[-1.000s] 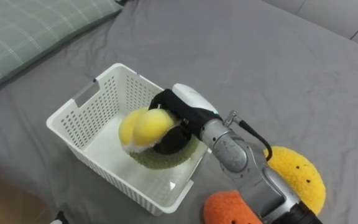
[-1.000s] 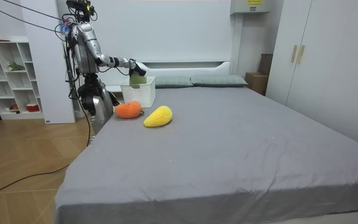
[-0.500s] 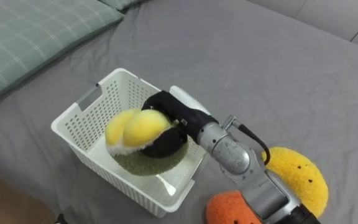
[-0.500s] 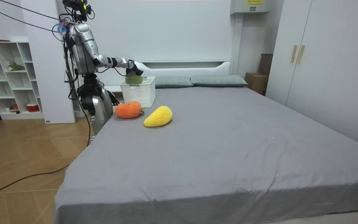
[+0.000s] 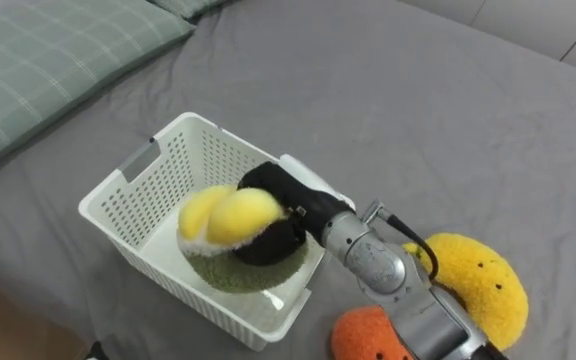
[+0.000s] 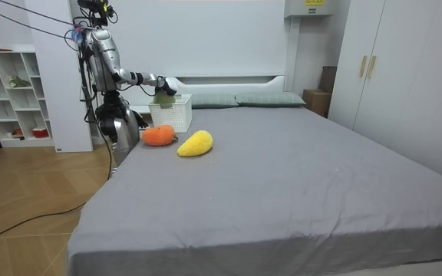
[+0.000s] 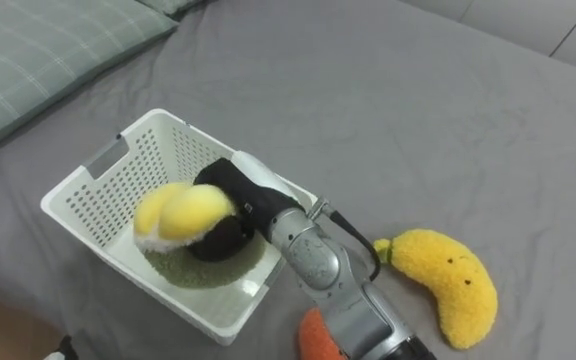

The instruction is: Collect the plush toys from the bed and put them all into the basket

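Bed: right hand grips plush in basket, banana toy nearby.

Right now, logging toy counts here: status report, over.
Right robot hand shut on yellow-green plush, inside white basket. Banana plush and orange plush lie on bed beside it. Nothing in the way.
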`<state>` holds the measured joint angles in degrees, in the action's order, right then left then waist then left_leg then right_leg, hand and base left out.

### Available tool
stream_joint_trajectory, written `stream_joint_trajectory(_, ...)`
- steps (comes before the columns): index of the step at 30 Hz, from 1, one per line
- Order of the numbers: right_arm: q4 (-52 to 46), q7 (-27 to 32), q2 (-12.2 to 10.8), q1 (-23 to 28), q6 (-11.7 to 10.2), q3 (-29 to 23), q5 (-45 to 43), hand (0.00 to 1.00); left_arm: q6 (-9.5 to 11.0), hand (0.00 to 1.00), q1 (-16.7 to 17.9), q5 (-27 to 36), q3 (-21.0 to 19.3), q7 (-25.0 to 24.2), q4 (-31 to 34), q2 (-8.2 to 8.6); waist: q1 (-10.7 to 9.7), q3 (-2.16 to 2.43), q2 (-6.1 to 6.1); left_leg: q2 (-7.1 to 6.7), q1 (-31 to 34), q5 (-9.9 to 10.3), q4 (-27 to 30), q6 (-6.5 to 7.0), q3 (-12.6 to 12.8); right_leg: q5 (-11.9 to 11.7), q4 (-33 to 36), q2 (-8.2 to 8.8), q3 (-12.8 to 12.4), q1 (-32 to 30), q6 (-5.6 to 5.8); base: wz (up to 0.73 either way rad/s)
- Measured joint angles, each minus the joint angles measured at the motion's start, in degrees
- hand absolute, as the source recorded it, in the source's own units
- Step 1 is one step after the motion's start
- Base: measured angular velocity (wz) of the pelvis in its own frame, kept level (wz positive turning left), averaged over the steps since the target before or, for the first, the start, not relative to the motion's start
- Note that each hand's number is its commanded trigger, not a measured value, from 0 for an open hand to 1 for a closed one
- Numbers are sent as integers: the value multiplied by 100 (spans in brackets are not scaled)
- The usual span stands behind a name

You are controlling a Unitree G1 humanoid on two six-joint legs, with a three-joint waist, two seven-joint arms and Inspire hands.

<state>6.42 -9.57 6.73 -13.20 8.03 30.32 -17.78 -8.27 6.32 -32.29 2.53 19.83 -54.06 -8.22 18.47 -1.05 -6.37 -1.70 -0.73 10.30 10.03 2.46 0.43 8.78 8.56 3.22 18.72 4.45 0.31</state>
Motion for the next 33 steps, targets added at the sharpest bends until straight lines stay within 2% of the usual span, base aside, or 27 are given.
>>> stream_joint_trajectory(8, 0, 16, 3, 50, -1, -3, -15, 0, 0, 0, 0, -8, -6, -3, 0, 0, -91, 5, -1, 2, -6, 0, -10, 0, 23, 0, -1, -1, -5, -2, 0, 0)
stream_joint_trajectory(16, -1, 9, 35, 212, -35, -3, -42, 0, 1, 0, 1, -4, -7, -11, 1, 0, -89, 49, 29, 9, -40, -3, -27, 1, 90, 0, 0, -8, -81, -34, 0, -5)
stream_joint_trajectory(19, -1, 10, 35, 212, -109, -6, -42, 0, 5, 0, 8, 0, -4, -11, -3, 3, -105, 39, 69, 10, -73, -3, -44, 1, 97, 0, -1, -9, -95, -10, 0, -3)
stream_joint_trajectory(26, -15, 26, 34, 212, -109, -28, 22, 0, 12, 0, 81, -2, -2, -11, -31, 17, -130, 37, 111, 7, -64, -2, -71, 1, 91, 0, 0, -9, -88, -9, 0, 0)
stream_joint_trajectory(30, -35, 264, 28, 212, -120, -155, 9, 0, 12, 0, 127, -8, -9, -11, -111, 28, -184, 19, 150, 5, -97, -2, -70, 2, 85, 0, -3, -8, -92, 31, 1, 0)
stream_joint_trajectory(33, -46, 526, 66, 219, -266, -353, -3, 0, 12, 0, 199, -8, -65, -11, -111, 31, -296, 14, 171, 7, -91, -2, -62, 2, 78, -1, -2, -5, -91, 32, 2, 0)
